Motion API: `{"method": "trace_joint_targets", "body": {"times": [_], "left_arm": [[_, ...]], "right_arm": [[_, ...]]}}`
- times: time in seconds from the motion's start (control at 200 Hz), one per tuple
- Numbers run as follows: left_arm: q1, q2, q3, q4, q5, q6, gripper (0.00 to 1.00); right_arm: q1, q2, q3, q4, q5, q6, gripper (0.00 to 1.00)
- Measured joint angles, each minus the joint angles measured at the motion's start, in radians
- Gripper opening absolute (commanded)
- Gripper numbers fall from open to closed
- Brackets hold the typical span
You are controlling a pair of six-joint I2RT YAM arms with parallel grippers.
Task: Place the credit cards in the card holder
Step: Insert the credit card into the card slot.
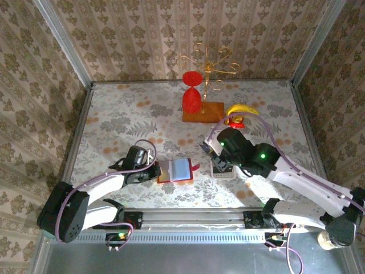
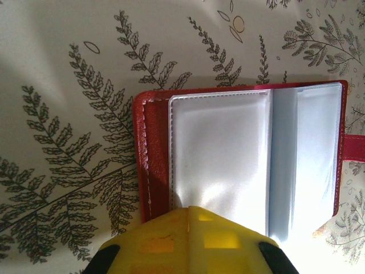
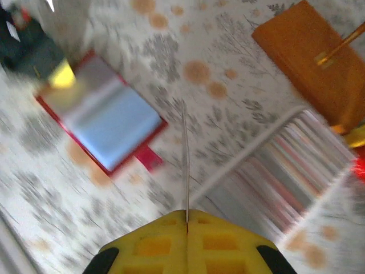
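Note:
The red card holder lies open on the flowered tablecloth, its pale blue-grey inside up and its clasp tab to the right. My left gripper is shut, and its yellow tips rest on the near edge of the holder's clear left pocket. The right gripper is shut on one thin credit card, seen edge-on above the cloth. In this blurred view the open holder is at upper left and the striped row of cards at right. From above, the right gripper hovers over that row.
At the back stands a brown wooden board with a gold wire stand and a red goblet-shaped glass. A yellow banana lies to its right. Patterned walls enclose the table on three sides.

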Motion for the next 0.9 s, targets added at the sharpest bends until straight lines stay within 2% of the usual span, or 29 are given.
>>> {"method": "trace_joint_targets", "body": {"times": [0.2,0.315,0.57,0.905], "left_arm": [[-0.005,-0.012,-0.004,-0.008,-0.010,0.000,0.00],[-0.008,-0.012,-0.004,-0.008,-0.015,0.000,0.00],[-0.012,-0.012,-0.004,-0.008,-0.019,0.000,0.00],[-0.012,-0.012,-0.004,-0.008,-0.019,0.000,0.00]], "right_arm": [[0.010,0.276,0.001,0.221,-0.219,0.573,0.00],[0.048,0.435,0.000,0.303,-0.257,0.764,0.00],[0.084,0.609,0.010,0.381,-0.259,0.924,0.00],[0.055,0.621,0.010,0.476,-0.259,0.977,0.00]]}}
